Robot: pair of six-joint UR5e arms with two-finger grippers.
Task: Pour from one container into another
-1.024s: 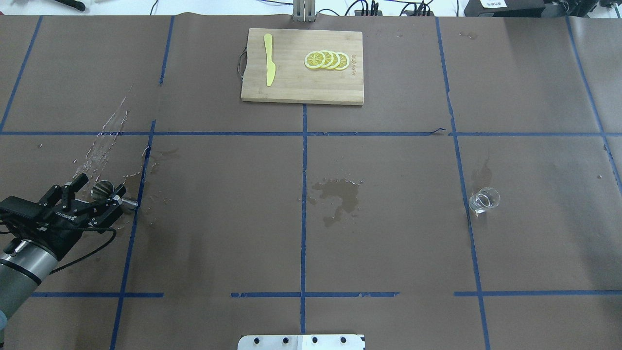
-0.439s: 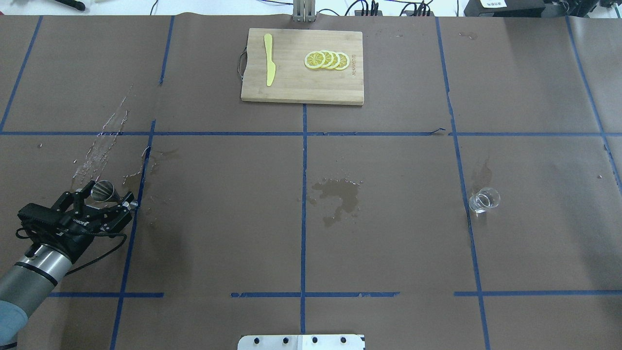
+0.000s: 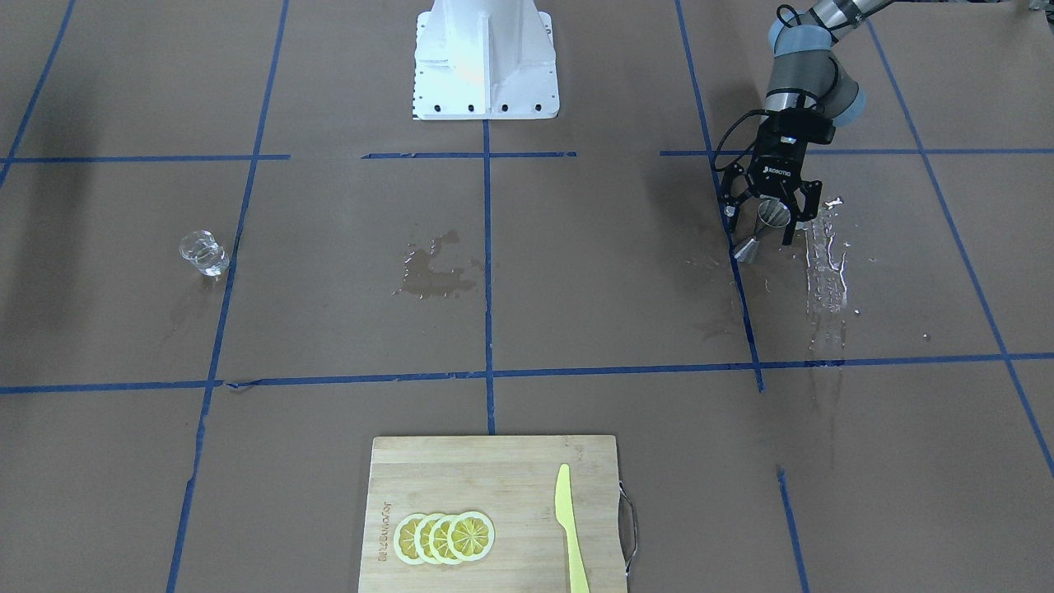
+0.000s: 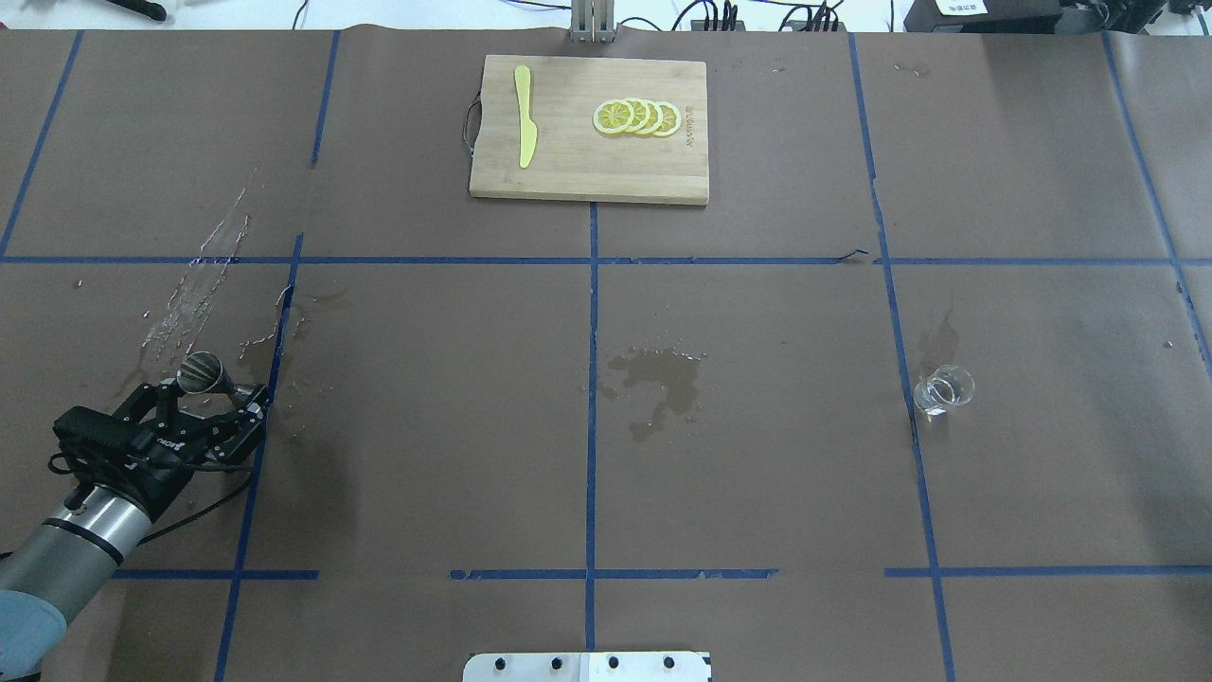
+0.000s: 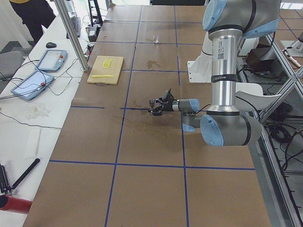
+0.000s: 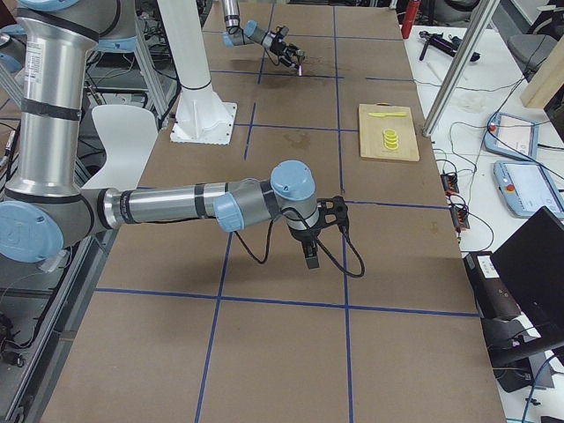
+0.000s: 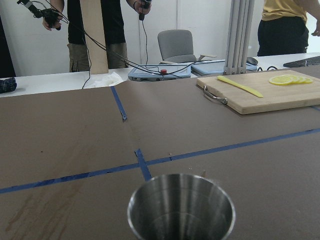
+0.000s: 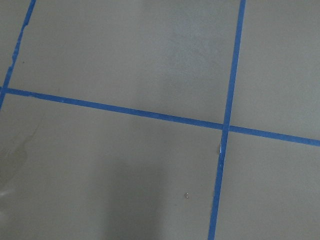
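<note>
My left gripper (image 4: 216,390): fingers apart around the jigger (image 3: 764,224), not clamped. My right gripper (image 6: 310,252): empty, above the table; open or closed, cannot tell. The glass (image 4: 943,388) stands well apart, at the table's right. Pouring not begun, I judge; next I must grasp the jigger. A puddle (image 4: 658,374) lies between; the cutting board (image 4: 587,166) is off the path.

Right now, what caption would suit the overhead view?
Left gripper open by the steel jigger; glass cup far across the water-stained table.
</note>
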